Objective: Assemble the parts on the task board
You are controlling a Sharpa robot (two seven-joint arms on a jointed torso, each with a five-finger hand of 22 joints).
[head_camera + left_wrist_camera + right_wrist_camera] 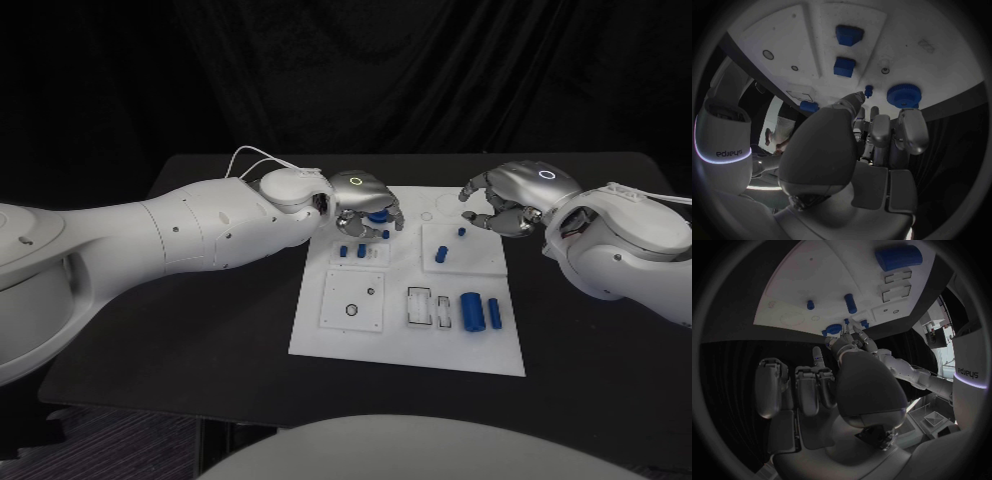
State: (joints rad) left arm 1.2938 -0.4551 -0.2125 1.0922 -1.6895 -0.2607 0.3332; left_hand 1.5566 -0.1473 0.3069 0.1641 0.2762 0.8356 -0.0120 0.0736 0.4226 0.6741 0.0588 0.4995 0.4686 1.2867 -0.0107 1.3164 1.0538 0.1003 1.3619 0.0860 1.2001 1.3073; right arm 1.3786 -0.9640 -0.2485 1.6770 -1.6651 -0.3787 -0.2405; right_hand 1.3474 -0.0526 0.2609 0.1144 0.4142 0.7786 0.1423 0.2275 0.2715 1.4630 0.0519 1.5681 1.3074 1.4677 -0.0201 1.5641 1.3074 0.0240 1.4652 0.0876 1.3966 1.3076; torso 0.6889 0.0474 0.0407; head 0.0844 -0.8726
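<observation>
The white task board lies mid-table. My left hand hovers over its far left corner, fingers spread around a blue gear without gripping it. In the left wrist view the gear lies on the board just past the fingertips, and the thumb points at a small blue peg. Two blue blocks sit farther along the board. My right hand hangs over the far right corner, fingers apart and holding nothing. In front of it stand a blue peg and a smaller one.
Two short blue pegs stand on the left raised square and two on the right one. Near the front right lie two blue cylinders beside rectangular slots. A round recess sits at front left. Black table surrounds the board.
</observation>
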